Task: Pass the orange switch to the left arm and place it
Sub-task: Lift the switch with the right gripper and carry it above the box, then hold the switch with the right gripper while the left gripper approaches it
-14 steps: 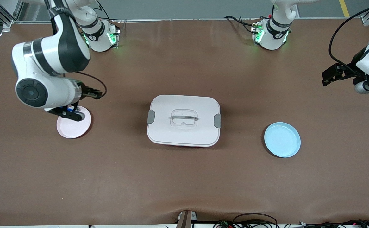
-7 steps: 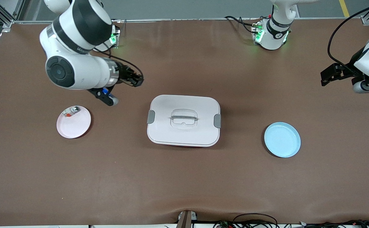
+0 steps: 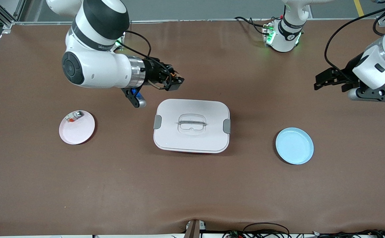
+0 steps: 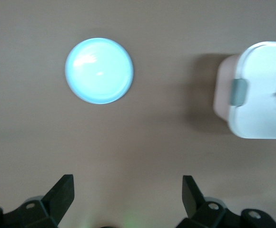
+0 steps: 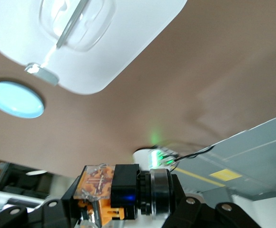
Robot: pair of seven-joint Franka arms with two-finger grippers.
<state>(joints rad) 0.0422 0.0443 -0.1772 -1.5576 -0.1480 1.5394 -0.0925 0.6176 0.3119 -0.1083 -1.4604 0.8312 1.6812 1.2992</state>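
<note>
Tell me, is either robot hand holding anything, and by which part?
The right gripper pinches the orange switch, apparently at its two ends. The left gripper is open and holds nothing.

A brown desk [image 3: 192, 185] holds a white box [image 3: 191, 138] with grey latches, a pale blue plate [image 3: 294, 146] and a pink plate [image 3: 77, 129]. The arms are white with black bands. The orange switch [image 5: 110, 190] is black and orange.

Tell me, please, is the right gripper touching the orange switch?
Touching: the right wrist view shows the right gripper shut on the orange switch.
</note>
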